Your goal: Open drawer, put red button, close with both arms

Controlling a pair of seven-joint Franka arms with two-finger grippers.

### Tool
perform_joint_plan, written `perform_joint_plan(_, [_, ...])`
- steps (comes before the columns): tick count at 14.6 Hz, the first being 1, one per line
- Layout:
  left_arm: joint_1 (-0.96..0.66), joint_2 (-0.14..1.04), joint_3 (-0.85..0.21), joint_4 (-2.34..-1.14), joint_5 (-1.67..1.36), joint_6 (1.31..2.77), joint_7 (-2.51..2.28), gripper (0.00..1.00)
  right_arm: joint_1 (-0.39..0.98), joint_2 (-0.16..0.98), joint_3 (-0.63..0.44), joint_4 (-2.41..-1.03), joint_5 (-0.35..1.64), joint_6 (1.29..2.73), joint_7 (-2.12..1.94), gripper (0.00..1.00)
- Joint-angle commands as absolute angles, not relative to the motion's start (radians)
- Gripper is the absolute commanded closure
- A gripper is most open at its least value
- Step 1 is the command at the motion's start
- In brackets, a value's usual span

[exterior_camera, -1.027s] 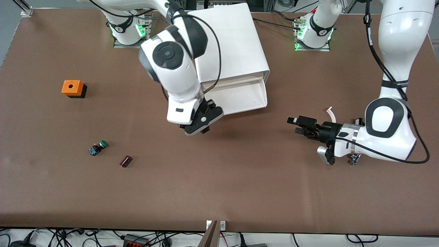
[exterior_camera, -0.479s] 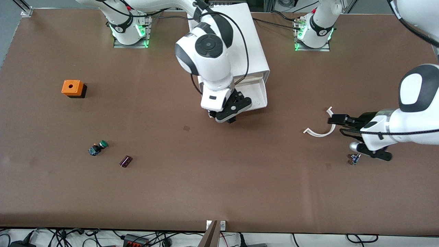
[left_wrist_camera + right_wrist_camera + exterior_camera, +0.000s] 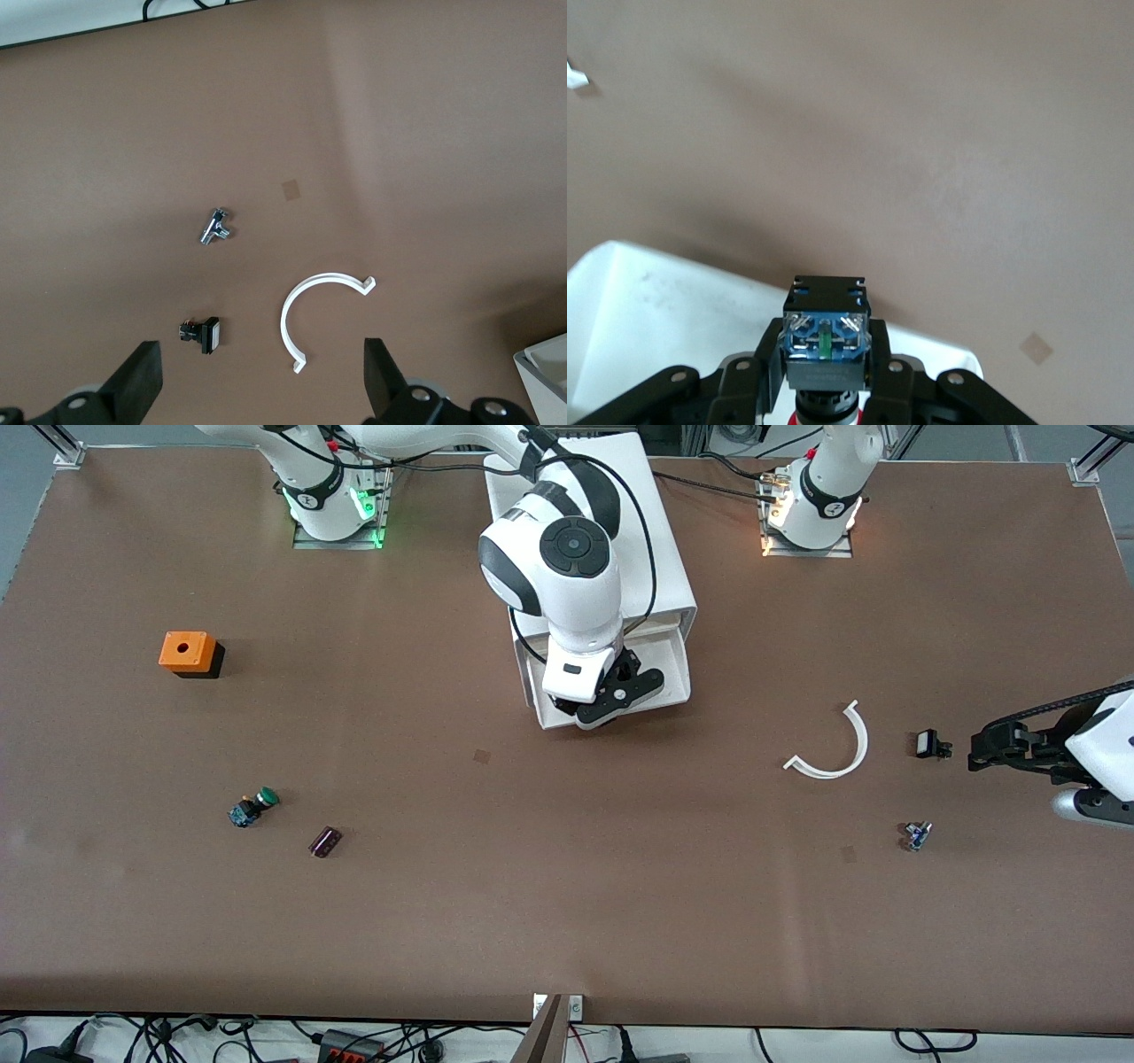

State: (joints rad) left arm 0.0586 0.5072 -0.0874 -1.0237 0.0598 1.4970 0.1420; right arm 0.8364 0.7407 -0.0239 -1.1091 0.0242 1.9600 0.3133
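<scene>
- Drawer [image 3: 660,669] is open; we judge the placing step is in hand.
- Right pincer [image 3: 611,701] hangs over the drawer's front edge, clamped on the red button [image 3: 825,341]: black-and-blue boxy body up, red cap barely showing below.
- Next, we reckon: move over the tray, lower, release.
- Left pincer [image 3: 257,390] waits with fingers wide over the desk [image 3: 567,886] at the left arm's end, above a white plastic arc [image 3: 833,748].
- Drawer is smooth white; desk is matte brown.
</scene>
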Motion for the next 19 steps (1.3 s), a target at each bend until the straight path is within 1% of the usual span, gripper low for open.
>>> perform_joint_plan(1, [0.043, 0.532, -0.086, -1.014, 0.084, 1.513, 0.071, 0.00, 0.848, 0.768, -0.031, -1.080, 0.072, 1.922, 0.327, 1.00])
perform_joint_plan(11, [0.044, 0.529, -0.098, -1.022, 0.075, 1.499, 0.008, 0.00, 0.877, 0.808, -0.032, -1.080, 0.078, 1.922, 0.342, 1.00])
perform_joint_plan(12, [0.046, 0.529, -0.100, -1.023, 0.074, 1.497, 0.017, 0.00, 0.877, 0.810, -0.032, -1.080, 0.078, 1.922, 0.342, 0.97])
perform_joint_plan(13, [0.041, 0.534, -0.100, -1.029, 0.074, 1.497, 0.018, 0.00, 0.877, 0.811, -0.032, -1.080, 0.078, 1.921, 0.342, 0.77])
perform_joint_plan(14, [0.041, 0.532, -0.100, -1.040, 0.074, 1.497, 0.011, 0.00, 0.877, 0.811, -0.032, -1.080, 0.077, 1.922, 0.342, 0.25])
perform_joint_plan(15, [0.040, 0.531, -0.100, -1.046, 0.074, 1.491, 0.009, 0.00, 0.877, 0.811, -0.034, -1.075, 0.078, 1.924, 0.342, 0.00])
perform_joint_plan(18, [0.038, 0.531, -0.100, -1.051, 0.074, 1.488, 0.009, 0.00, 0.877, 0.802, -0.037, -1.069, 0.078, 1.933, 0.458, 0.00])
perform_joint_plan(19, [0.037, 0.531, -0.100, -1.051, 0.074, 1.486, 0.008, 0.00, 0.877, 0.796, -0.040, -1.048, 0.074, 1.933, 0.494, 0.00])
